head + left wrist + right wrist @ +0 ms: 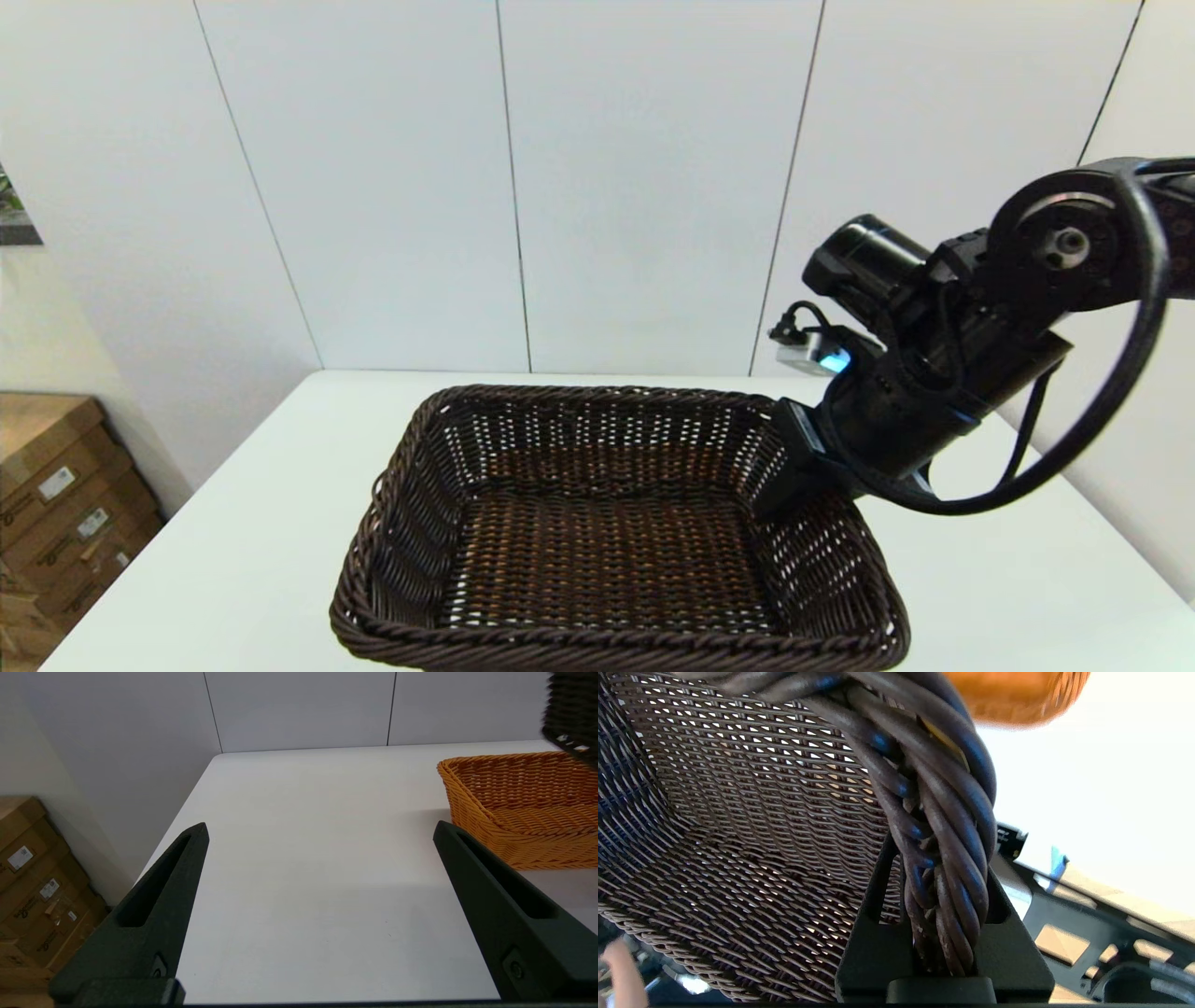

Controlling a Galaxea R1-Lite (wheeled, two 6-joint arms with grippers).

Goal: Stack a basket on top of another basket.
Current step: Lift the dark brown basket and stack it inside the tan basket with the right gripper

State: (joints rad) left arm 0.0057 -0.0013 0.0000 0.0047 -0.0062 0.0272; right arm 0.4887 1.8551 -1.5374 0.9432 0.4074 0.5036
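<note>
Two baskets: one dark brown basket (pixel 616 523), one orange-tan basket (pixel 523 807); one table (pixel 303 858).

**Bare test room, lab-like**

Plain and staged for trials rather than lived in. White table (pixel 243 523) set against pale wall panels (pixel 644 177) with thin dark seams. Stacked cardboard boxes (pixel 65 504) with shipping labels on the floor at the robot's left, seen again in the left wrist view (pixel 32 891). Edge of a picture or poster (pixel 14 210) on the cream side wall. On the table only the orange-tan wicker basket, the dark brown (pixel 607 523) one held up above it. Black metal framing (pixel 1087 910) visible low down in the right wrist view.
</note>
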